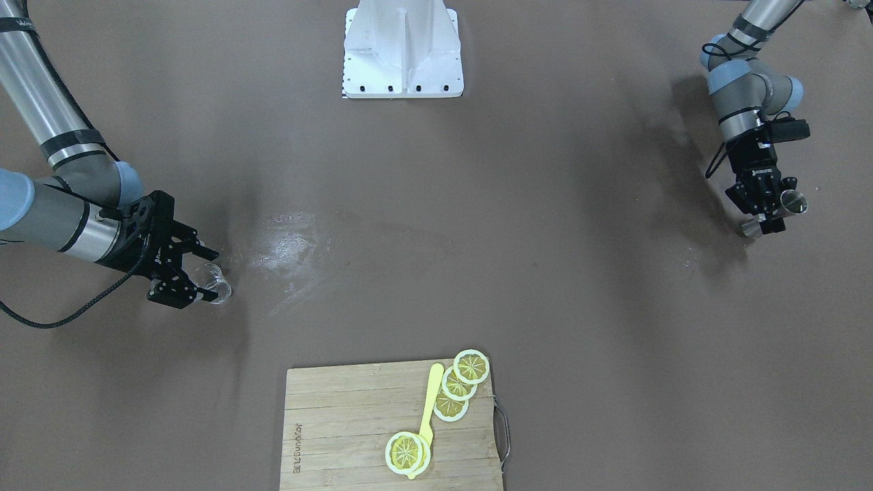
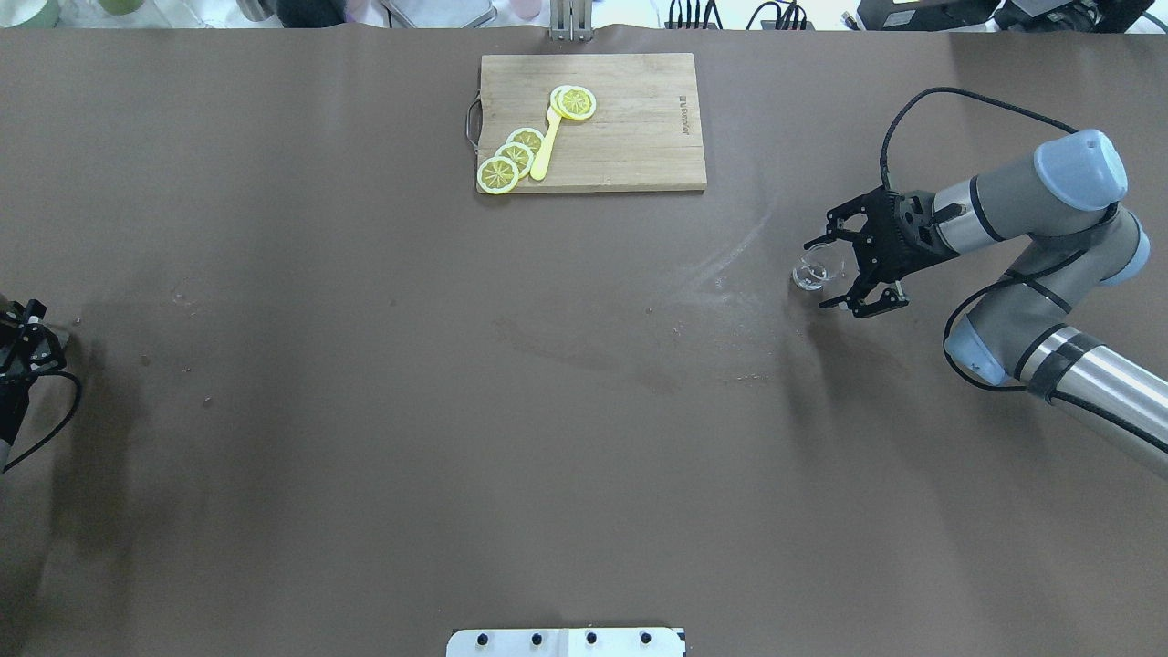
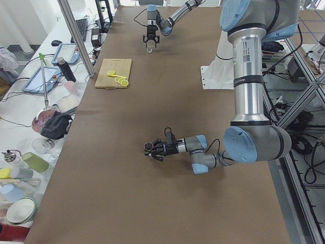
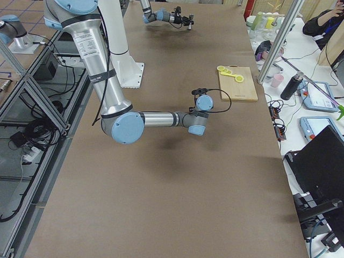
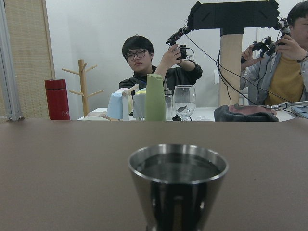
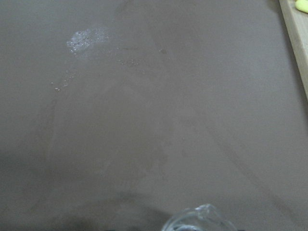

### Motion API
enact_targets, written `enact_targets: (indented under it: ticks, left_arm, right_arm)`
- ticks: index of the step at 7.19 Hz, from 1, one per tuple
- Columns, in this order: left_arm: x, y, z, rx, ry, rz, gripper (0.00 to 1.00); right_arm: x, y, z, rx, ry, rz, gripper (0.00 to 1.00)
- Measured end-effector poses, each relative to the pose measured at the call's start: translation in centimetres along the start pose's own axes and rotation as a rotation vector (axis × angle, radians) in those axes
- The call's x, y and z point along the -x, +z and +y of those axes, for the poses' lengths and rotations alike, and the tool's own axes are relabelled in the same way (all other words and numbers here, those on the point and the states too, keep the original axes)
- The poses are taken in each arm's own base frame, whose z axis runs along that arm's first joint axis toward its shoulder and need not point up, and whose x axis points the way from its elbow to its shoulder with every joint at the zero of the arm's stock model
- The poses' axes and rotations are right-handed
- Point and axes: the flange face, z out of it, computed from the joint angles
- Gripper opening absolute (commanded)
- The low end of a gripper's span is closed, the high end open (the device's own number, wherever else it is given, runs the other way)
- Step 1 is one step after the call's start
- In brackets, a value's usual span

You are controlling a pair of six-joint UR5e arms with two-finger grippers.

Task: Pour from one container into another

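Note:
The clear glass cup [image 2: 809, 272] stands on the brown table at the right, between the spread fingers of my right gripper [image 2: 824, 274], which is open; the near finger stands apart from the glass. From across the table the cup [image 1: 213, 282] sits at the tips of the same gripper [image 1: 206, 275]. Only its rim [image 6: 202, 219] shows at the bottom of the right wrist view. The steel jigger [image 1: 793, 202] is upright, with my left gripper [image 1: 772, 219] shut on its waist, far off at the table's left end. Its upper cone [image 5: 178, 187] shows at the bottom middle of the left wrist view.
A wooden cutting board [image 2: 639, 137] with lemon slices [image 2: 511, 160] and a yellow utensil lies at the far middle edge. A wet smear [image 1: 290, 239] marks the table near the cup. The white robot base [image 1: 402, 48] is at the near middle edge. Operators sit beyond the far edge.

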Motion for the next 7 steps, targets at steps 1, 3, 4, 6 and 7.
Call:
enact_targets:
  ticks: [1, 3, 4, 6, 7]
  left_arm:
    - [-0.1, 0.0, 0.0, -0.001, -0.014, 0.001, 0.42]
    - [-0.4, -0.2, -0.1, -0.004, -0.033, 0.003, 0.55]
    - [-0.4, -0.2, 0.0, -0.008, -0.029, 0.002, 0.62]
    - [-0.9, -0.2, 0.1, -0.013, -0.009, -0.007, 0.99]
    - [-1.5, -0.4, -0.2, -0.023, -0.014, -0.005, 0.98]
  right_arm:
    - [-0.1, 0.1, -0.2, -0.002, 0.003, 0.000, 0.92]
    - [-0.3, 0.1, -0.8, -0.007, 0.000, 0.004, 1.00]
    - [-0.5, 0.2, -0.8, -0.005, 0.003, 0.011, 1.00]
    - [-1.1, -0.1, -1.1, -0.001, 0.032, 0.034, 1.00]
    - [-1.9, -0.5, -1.4, -0.004, 0.051, 0.049, 1.00]
